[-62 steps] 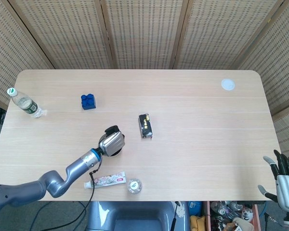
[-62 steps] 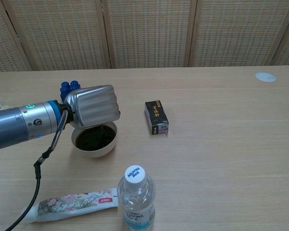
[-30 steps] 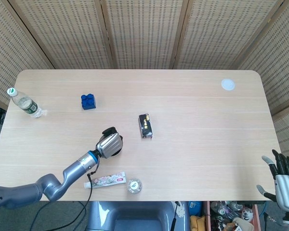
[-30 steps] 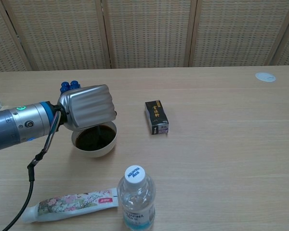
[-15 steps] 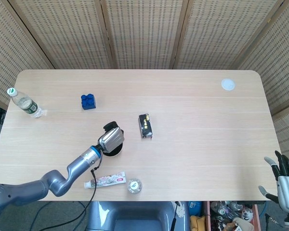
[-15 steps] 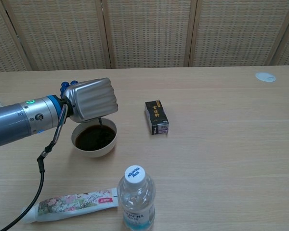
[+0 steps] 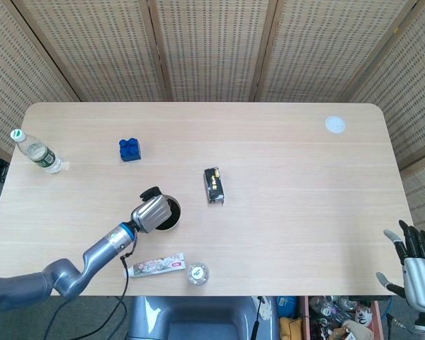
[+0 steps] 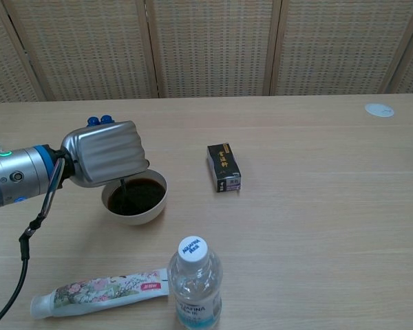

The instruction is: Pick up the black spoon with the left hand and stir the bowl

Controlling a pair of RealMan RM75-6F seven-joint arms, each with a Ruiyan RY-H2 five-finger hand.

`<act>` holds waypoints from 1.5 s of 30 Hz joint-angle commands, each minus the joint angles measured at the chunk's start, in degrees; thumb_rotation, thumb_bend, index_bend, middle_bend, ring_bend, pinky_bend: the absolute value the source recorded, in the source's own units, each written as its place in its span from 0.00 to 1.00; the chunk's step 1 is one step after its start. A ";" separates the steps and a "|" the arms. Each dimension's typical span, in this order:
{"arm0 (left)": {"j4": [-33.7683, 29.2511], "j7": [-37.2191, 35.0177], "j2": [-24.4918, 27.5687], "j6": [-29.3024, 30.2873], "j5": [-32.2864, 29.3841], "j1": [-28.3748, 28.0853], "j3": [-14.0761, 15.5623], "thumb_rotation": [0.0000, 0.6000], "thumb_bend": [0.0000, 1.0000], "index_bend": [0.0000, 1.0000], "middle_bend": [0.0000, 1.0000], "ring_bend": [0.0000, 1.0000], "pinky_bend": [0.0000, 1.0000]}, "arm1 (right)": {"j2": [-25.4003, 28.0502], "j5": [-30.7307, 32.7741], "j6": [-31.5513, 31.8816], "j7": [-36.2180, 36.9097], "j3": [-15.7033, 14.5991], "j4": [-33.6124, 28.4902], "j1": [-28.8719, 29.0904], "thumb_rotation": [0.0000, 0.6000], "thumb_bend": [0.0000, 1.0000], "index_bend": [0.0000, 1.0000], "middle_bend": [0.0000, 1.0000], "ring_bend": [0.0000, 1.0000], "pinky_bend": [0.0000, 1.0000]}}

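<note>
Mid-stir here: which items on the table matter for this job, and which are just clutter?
In the job: left hand, black spoon, bowl.

Lying about: black box, blue block, toothpaste tube, near water bottle, far water bottle, white disc.

Left arm came in from lower left edge, forearm angled up toward table middle. Left hand was fisted, back plate facing chest cam, gripping thin black spoon. Right hand sat off table's corner, fingers spread, holding nothing.
</note>
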 commanded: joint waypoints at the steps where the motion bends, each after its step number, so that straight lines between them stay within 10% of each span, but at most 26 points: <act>1: -1.10 -0.16 0.05 -0.11 0.36 -0.06 0.31 1.00 0.43 0.64 0.81 0.74 0.75 | -0.01 0.08 0.02 0.07 -0.02 0.05 -0.06 1.00 0.20 0.22 0.11 0.00 0.00; 22: 7.35 1.98 -6.42 -1.15 -3.65 -2.75 -3.86 1.00 0.43 0.65 0.81 0.74 0.75 | 0.22 0.85 0.25 0.43 -0.15 0.40 -0.76 1.00 0.20 0.22 0.11 0.00 0.00; 45: 0.13 1.36 -3.13 -1.11 -4.94 -2.04 -2.21 1.00 0.43 0.64 0.81 0.74 0.75 | 0.14 0.88 0.19 0.47 -0.05 0.38 -0.73 1.00 0.20 0.22 0.11 0.00 0.00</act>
